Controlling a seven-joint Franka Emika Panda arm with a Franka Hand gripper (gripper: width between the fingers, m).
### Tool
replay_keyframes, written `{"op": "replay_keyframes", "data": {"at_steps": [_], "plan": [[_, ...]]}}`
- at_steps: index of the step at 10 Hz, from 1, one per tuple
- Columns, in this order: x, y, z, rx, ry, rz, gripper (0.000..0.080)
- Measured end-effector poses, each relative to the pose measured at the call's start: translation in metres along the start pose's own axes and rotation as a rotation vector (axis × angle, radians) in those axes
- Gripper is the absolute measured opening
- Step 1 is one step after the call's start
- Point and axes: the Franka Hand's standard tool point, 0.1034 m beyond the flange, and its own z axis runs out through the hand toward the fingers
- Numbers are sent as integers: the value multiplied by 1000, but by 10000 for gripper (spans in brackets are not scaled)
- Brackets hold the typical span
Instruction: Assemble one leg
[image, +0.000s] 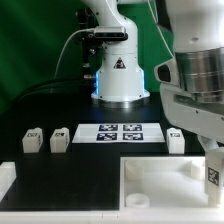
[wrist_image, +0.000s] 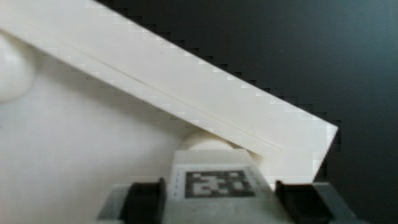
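Observation:
My gripper (image: 213, 178) is shut on one leg (image: 212, 171), a small white block with a black-and-white tag. It holds the leg at the corner of the large white panel (image: 90, 182) on the exterior view's right. In the wrist view the leg (wrist_image: 217, 178) sits between the dark fingers (wrist_image: 148, 202), its top against the panel's raised rim (wrist_image: 196, 85) at the corner. Whether the leg is seated in the corner recess is hidden. Three more legs stand on the black table: two on the exterior view's left (image: 33, 140) (image: 60, 139) and one on the right (image: 176, 141).
The marker board (image: 120, 132) lies behind the panel, between the loose legs. The arm's white base (image: 118, 75) stands at the back with cables beside it. The panel fills the right front part of the table.

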Motion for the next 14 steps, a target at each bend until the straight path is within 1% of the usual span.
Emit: {"op": "replay_keyframes", "data": {"at_steps": [2,4,5,6,7,8,9,11,13,14], "plan": [[1,-2,1,36,-35,273,295],[0,-2,1,35,-36,290,295],[0,-2,1,35,-35,251,370],[-2,-1,2,31,-31,208,370],[-7,-1,4,27,-24,49,552],[-7,-2,4,31,-12,-123,637],[-7,-2,1,11,0,-302,637],[-6,-2,2,9,3,-465,646],[-1,-1,1,3,10,-713,649],[10,3,0,-20,28,-882,649]]}}
